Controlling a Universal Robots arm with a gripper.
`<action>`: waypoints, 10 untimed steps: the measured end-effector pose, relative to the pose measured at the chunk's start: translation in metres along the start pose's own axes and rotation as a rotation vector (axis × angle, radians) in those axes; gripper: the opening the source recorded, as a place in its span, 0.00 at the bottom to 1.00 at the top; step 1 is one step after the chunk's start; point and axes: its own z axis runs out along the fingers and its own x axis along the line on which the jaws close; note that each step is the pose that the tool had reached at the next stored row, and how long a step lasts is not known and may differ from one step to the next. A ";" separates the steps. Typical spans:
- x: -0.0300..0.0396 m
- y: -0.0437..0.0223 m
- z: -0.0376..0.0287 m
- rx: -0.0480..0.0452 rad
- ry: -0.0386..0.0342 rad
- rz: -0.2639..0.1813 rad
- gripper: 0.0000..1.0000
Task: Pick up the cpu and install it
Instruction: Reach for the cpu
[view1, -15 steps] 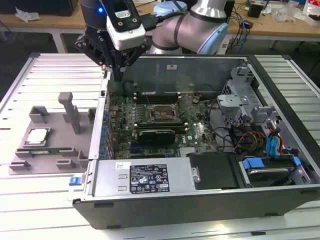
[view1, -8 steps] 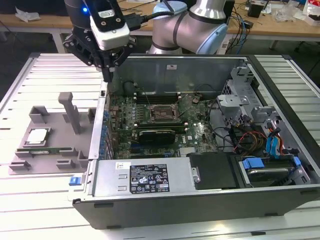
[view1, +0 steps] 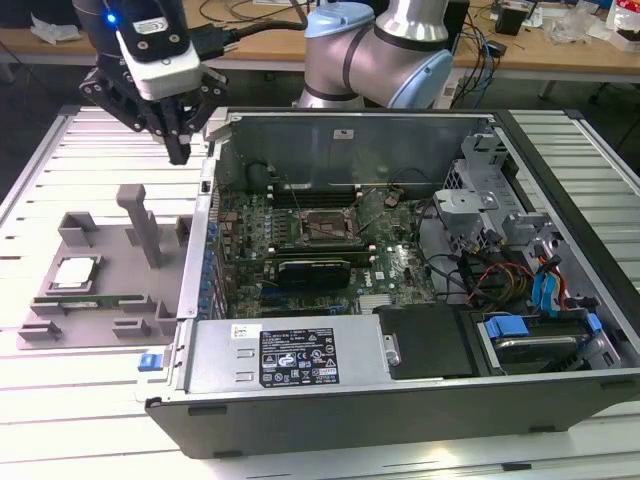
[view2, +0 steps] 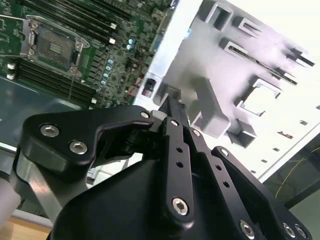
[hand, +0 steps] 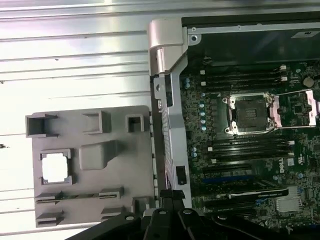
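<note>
Claw (view1: 180, 150) hangs clenched on nothing, tips pinched to one point, above the gap btw the grey holder tray (view1: 135, 305) and the open PC case (view1: 400, 145). In the exterior view it's at approx 1 o'clock from the cpu (view1: 75, 272), well apart and high over it, no contact w/ anything.

Cpu lies flat in a square pocket of the tray, at 9 o'clock of the case. Prob. the raised lips stop it sliding and fix a known pick spot. Its top is smooth silvery metal, glary, w/ a thin green rim.

Tray is matte grey plastic, blocky, w/ an upright post (view1: 140, 225) and slots. A long green memory stick (view1: 85, 300) lies just beside the cpu at its 6 o'clock.

Socket (view1: 325, 225) sits mid-board: a dark square recess in a bright metal frame, nothing seated in it, so it looks ready for the chip. Surface (view1: 60, 150) is pale ribbed aluminium slats. Pick not yet begun, I'd judge.
</note>
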 end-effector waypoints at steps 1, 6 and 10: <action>0.0052 -0.0004 -0.0002 -0.0002 -0.0013 0.000 0.11; 0.0279 -0.0021 -0.0011 -0.0005 -0.0052 0.000 0.11; 0.0508 -0.0037 -0.0020 -0.0006 -0.0076 0.000 0.11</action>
